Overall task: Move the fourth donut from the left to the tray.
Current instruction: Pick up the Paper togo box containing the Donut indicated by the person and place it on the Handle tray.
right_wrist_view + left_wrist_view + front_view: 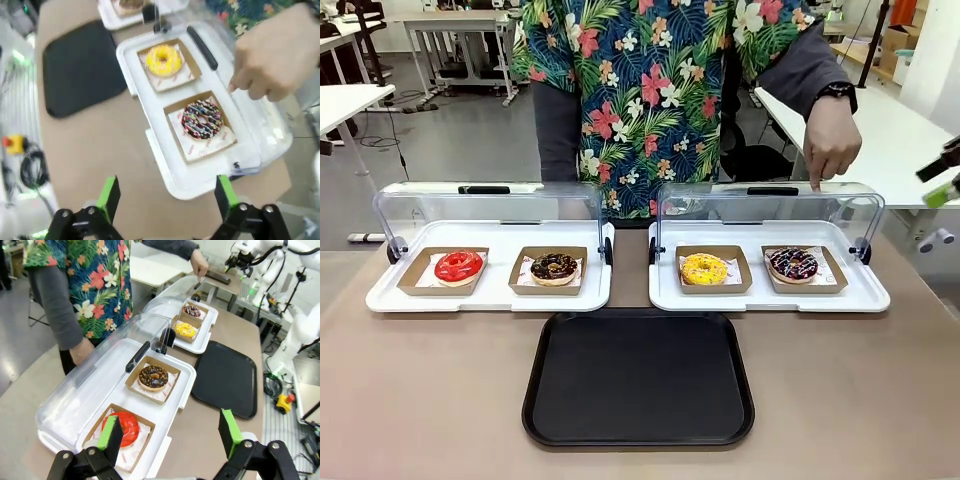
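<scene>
The right fingers (pixel 109 196) are hovering released. Beyond them, the dark chocolate-glazed, pink-and-white-striped ring donut (pixel 201 119) is sitting in its brown cardboard dish (pixel 190 98), a person's hand (pixel 831 140) pointing down over the clear lid (pixel 760 205).

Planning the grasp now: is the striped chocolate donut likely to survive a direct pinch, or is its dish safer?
The donut looks soft and glazed, so a pinch would probably dent it and smear the drizzle. Its dish looks like thin cardboard; held by one wall it may flex and tilt.
</scene>
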Controlling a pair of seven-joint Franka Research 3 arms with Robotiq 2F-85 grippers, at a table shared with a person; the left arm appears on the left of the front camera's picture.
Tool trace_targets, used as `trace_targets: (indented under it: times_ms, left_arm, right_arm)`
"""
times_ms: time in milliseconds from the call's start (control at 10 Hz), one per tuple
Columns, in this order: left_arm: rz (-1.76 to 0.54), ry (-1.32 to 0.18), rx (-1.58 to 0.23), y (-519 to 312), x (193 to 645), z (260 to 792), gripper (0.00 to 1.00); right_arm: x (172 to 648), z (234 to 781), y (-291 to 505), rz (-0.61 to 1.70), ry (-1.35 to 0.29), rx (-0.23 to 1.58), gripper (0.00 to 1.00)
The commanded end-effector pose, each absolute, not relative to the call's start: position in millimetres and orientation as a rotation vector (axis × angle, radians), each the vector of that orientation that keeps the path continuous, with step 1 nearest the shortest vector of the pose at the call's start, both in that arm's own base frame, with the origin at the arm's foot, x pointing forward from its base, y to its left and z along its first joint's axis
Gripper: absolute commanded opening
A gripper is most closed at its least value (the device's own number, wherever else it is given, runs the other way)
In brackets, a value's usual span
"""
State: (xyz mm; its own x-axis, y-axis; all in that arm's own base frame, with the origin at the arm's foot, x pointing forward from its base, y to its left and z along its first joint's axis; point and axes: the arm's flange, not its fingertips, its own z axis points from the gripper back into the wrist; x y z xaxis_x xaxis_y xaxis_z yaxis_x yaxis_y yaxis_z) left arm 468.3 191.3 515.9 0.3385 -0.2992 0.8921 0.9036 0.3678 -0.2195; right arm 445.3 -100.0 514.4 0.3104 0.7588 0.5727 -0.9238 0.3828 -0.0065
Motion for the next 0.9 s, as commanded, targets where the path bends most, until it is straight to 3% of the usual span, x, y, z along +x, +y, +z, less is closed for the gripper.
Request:
trace_targets:
  times_ms: [0, 400, 500, 800]
  left_arm:
    - [-0.913, -0.883, -0.838, 192, 468, 519, 1.0]
    - [-0.913, -0.883, -0.838, 192, 468, 519, 1.0]
    - [-0.913, -0.883, -0.838, 192, 468, 519, 1.0]
    - [-0.913, -0.883, -0.838, 192, 468, 519, 1.0]
  right_arm:
    - [437, 480, -81, 1.306, -0.559, 0.129, 1.0]
    - [423, 426, -45, 1.475, -0.507, -0.054, 1.0]
    - [421, 432, -49, 1.425, -0.522, 0.023, 1.0]
    - [430, 435, -47, 1.459, -0.488, 0.007, 1.0]
